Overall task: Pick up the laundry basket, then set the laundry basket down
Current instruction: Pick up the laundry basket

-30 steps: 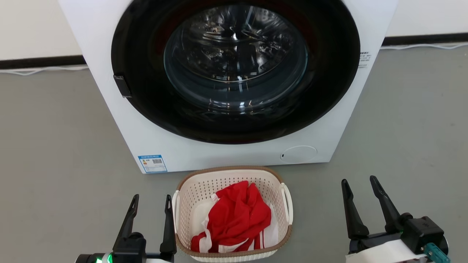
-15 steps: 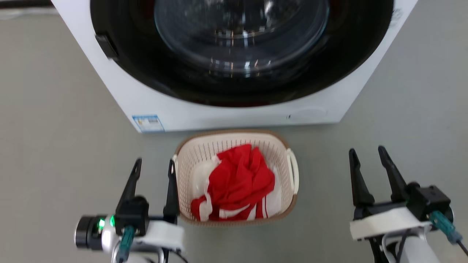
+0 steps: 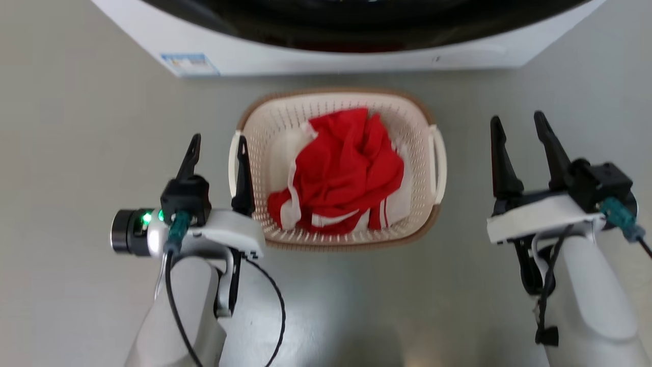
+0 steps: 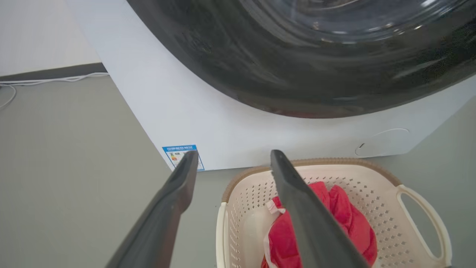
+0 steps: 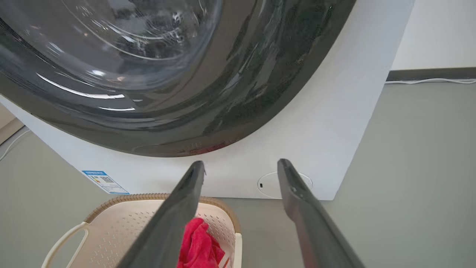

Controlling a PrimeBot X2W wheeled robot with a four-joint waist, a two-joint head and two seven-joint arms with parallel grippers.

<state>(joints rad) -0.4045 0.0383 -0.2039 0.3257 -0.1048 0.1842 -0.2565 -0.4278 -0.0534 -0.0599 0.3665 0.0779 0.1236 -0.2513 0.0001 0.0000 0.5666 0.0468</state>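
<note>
**A laundry corner in a plain, bare room**

You are looking at a place set up for washing clothes. A large white front-loading washing machine (image 4: 208, 123) stands directly on the floor (image 3: 76, 127), with a round dark glass door (image 5: 122, 74) and a blue printed label (image 4: 173, 154) low on its front. Just before it sits a laundry basket (image 3: 331, 93) holding crumpled red-and-white clothing (image 3: 346, 168). The room around it is spare: smooth grey flooring, a pale wall (image 4: 37, 33) with a dark skirting strip (image 4: 52, 70), and a loose white cable (image 5: 431, 80) lying along the foot of the wall. You cannot tell from this whether it is a home or a test room.
</note>
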